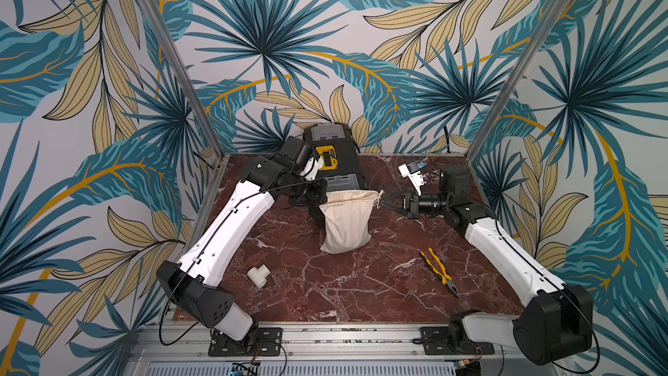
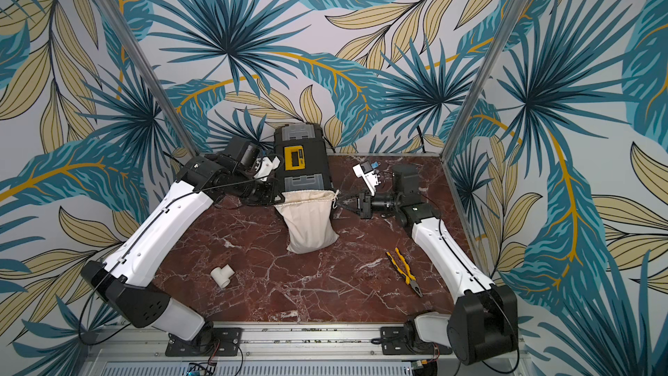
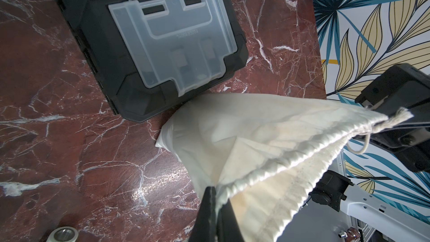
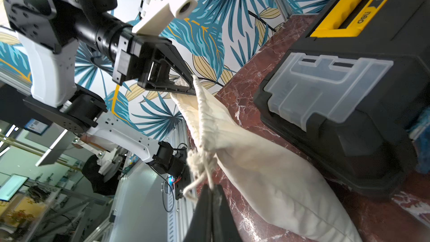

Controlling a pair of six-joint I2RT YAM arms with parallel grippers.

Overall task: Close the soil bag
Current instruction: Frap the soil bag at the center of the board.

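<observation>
The soil bag (image 1: 345, 224) stretches between 2 grippers, its bottom on the desk (image 1: 343, 283). The left gripper (image 3: 213, 190) pinches its hem and the right gripper (image 4: 210, 188) pinches its cord (image 4: 202, 173). A shut toolbox (image 1: 349, 160) touches the bag just beyond both. Pliers (image 1: 439, 271) lie below the right gripper, and a pipe tee (image 1: 259, 274) below the left.

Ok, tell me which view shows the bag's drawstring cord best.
The right wrist view: the drawstring cord is close up, knotted, running into the shut right gripper. The left wrist view shows its frayed end; both top views show a tiny tail.
</observation>
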